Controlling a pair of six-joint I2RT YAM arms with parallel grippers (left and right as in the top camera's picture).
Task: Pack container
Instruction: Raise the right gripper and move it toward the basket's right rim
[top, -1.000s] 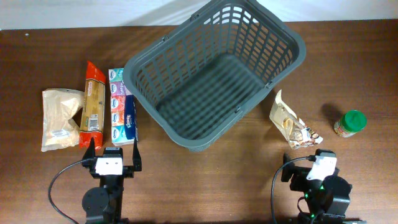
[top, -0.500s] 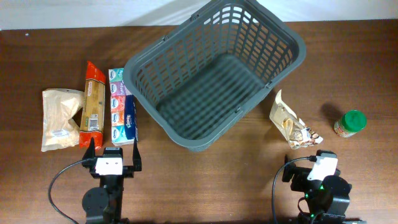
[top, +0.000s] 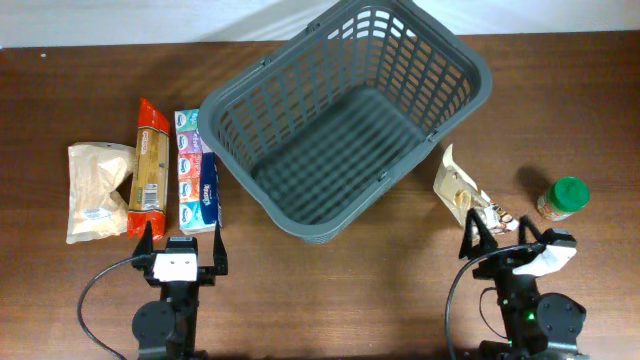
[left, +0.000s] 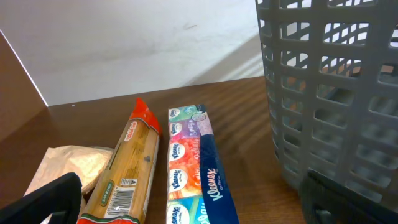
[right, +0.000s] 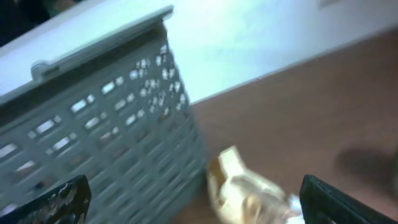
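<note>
Nothing is packed yet. The container (top: 270, 110) sits against the far edge of the desk, about midway along it and turned at an angle, and its floor is bare. Everything meant for it is out on the wood. Towards the left edge a pale bag (top: 90, 190), a pasta packet (top: 150, 168) and a tissue pack (top: 197, 172) lie side by side, the tissues nearest the basket. Towards the right edge there is a snack pouch (top: 462, 190) and, closer to that edge, a green-lidded jar (top: 563, 198).

The left gripper (top: 183, 238) waits at the near edge, fingers spread and empty, just short of the tissues. The right gripper (top: 498, 232) is also spread wide, holding nothing, close to the pouch. Its wrist view is smeared, so whether it touches the pouch I can't say. All five items are left to load.
</note>
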